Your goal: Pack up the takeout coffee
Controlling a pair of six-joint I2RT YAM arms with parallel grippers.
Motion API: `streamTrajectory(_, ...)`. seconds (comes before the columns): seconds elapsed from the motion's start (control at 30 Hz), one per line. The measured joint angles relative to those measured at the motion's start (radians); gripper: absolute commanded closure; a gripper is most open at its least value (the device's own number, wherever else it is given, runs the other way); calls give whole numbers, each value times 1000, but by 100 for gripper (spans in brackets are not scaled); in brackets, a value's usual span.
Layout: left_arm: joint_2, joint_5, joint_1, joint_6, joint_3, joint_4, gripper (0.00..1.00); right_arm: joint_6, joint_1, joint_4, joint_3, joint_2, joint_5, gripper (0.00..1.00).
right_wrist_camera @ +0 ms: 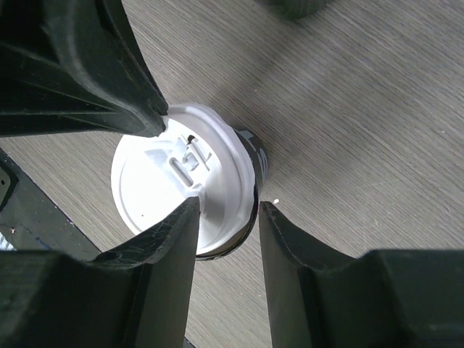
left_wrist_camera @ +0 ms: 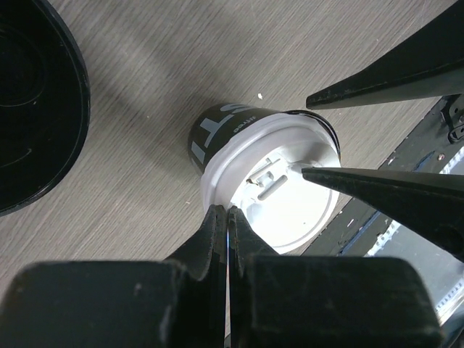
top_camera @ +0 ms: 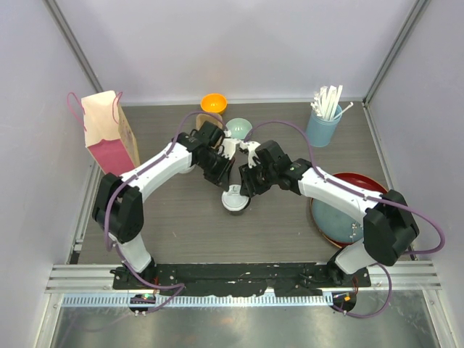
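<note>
A takeout coffee (top_camera: 235, 200), a small black paper cup with a white lid, stands upright in the middle of the table. My left gripper (left_wrist_camera: 228, 216) is shut, with nothing between its tips, which rest on the rim of the lid (left_wrist_camera: 279, 190). My right gripper (right_wrist_camera: 228, 214) is open and straddles the lid's edge (right_wrist_camera: 235, 181): one finger lies over the lid, the other outside the cup wall. From above, the left gripper (top_camera: 221, 177) and right gripper (top_camera: 246, 185) meet over the cup.
A pink and tan paper bag (top_camera: 109, 134) stands at the far left. An orange bowl (top_camera: 213, 104) and a pale teal bowl (top_camera: 238, 129) sit behind the arms. A light-blue tumbler of straws (top_camera: 324, 123) is back right. A red plate (top_camera: 362, 181) holding a blue bowl lies right. A dark round vessel (left_wrist_camera: 36, 109) is near the cup.
</note>
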Motion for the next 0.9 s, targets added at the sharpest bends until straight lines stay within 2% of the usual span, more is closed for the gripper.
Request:
streamTrajectory(0.27, 6, 26, 0, -2, -2, 0, 100, 7, 0, 0, 0, 0, -5, 46)
streamTrajectory(0.5, 6, 60, 4, -1, 0, -4, 100, 11, 0, -9, 2, -7, 0, 41)
streamTrajectory(0.67, 6, 68, 15, -1, 20, -12, 100, 10, 0, -31, 12, -23, 21, 42)
streamTrajectory(0.9, 6, 78, 14, -4, 23, -12, 100, 11, 0, -30, 14, -41, 39, 49)
